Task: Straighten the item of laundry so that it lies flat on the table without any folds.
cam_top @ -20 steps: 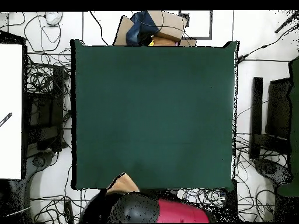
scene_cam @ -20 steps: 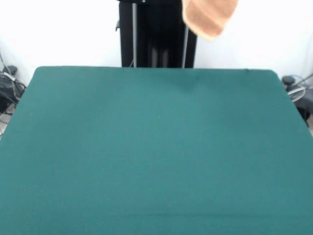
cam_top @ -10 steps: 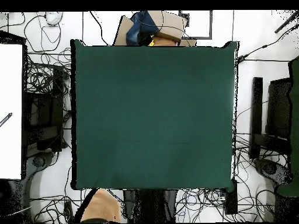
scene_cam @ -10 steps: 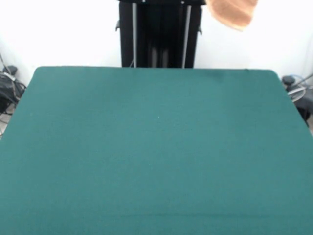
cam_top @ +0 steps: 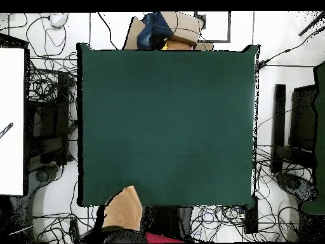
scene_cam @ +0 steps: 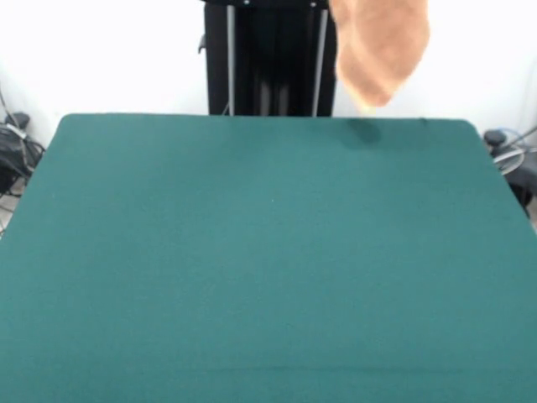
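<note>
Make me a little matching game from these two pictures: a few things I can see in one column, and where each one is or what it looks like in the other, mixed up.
Things:
1. towel
2. table
3. black pedestal column
4. cardboard box

Descriptions:
A. dark green, with nothing lying on it
B. hanging in the air above one table edge, casting a small shadow
C. on the floor beyond one table edge, seen from overhead
D. standing upright behind the table in the front view

Pairs: 1-B, 2-A, 3-D, 4-C
</note>
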{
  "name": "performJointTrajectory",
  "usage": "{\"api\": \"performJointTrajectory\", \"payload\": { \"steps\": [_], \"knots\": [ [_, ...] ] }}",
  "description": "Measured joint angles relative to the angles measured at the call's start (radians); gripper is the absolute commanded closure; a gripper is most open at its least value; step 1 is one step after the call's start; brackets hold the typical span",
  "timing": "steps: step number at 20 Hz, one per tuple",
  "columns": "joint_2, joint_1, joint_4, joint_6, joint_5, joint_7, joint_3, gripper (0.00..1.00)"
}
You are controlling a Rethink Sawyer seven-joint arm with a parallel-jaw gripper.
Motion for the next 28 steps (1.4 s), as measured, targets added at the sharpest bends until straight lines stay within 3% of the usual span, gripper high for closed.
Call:
{"api": "performJointTrajectory", "payload": {
  "steps": [6, 14, 19, 28],
  "knots": [
    [0.07, 0.0, 0.075, -0.176, 0.015, 0.0, -0.001, 1.0],
    [0.159, -0.02, 0.161, -0.265, 0.05, 0.0, -0.001, 1.0],
    [0.169, -0.024, 0.19, -0.271, 0.054, 0.0, -0.001, 1.0],
    [0.068, 0.058, 0.176, -0.136, 0.069, 0.001, -0.001, 1.0]
  ]
}}
